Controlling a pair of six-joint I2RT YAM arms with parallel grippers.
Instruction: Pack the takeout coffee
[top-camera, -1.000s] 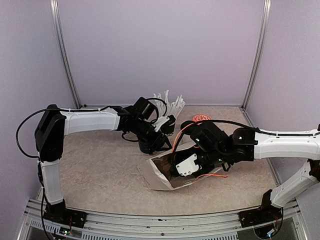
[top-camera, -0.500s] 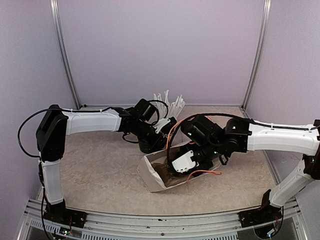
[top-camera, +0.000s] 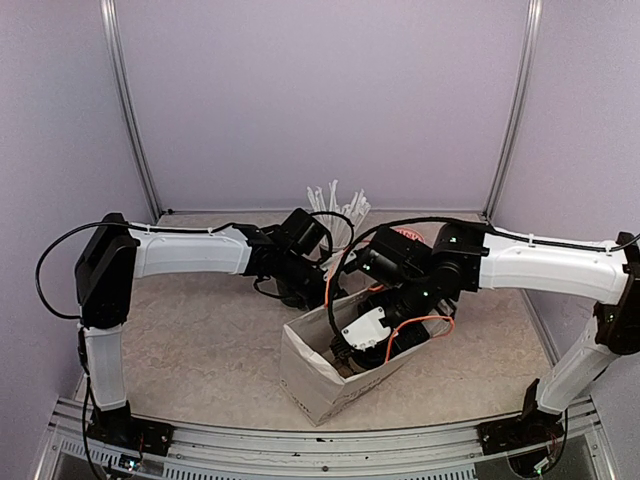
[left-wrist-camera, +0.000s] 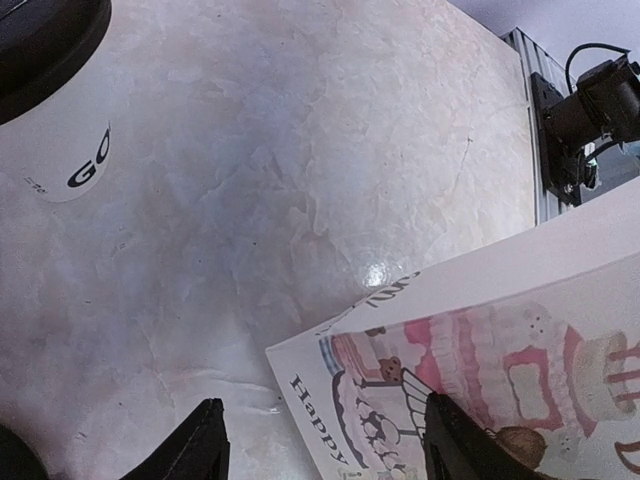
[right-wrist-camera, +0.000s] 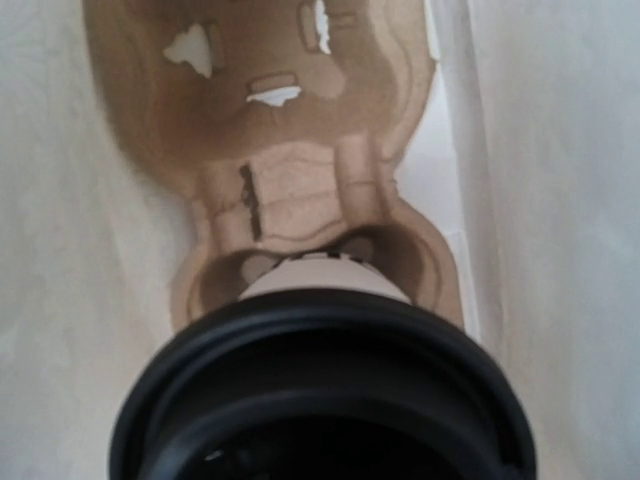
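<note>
A white takeout coffee cup (right-wrist-camera: 325, 285) with a black lid (right-wrist-camera: 320, 390) fills the lower part of the right wrist view. It hangs over the near socket of a brown cardboard cup carrier (right-wrist-camera: 290, 190) inside the white paper bag (top-camera: 310, 375). My right gripper (top-camera: 347, 352) reaches down into the bag and is shut on this cup; the lid hides its fingers. A second lidded cup (left-wrist-camera: 55, 110), lettered in black, stands on the table at the top left of the left wrist view. My left gripper (left-wrist-camera: 330, 445) hangs open just behind the bag's printed side (left-wrist-camera: 500, 340).
A black cup of white straws (top-camera: 340, 210) stands at the back, behind the left gripper (top-camera: 300, 290). A red round thing (top-camera: 405, 237) lies behind the right arm. The bag's orange cord handle loops up above its rim.
The bag has gone from lying tipped over to standing upright and sits a little nearer. The right gripper has shifted nearer with it, staying inside. The left gripper has edged right.
</note>
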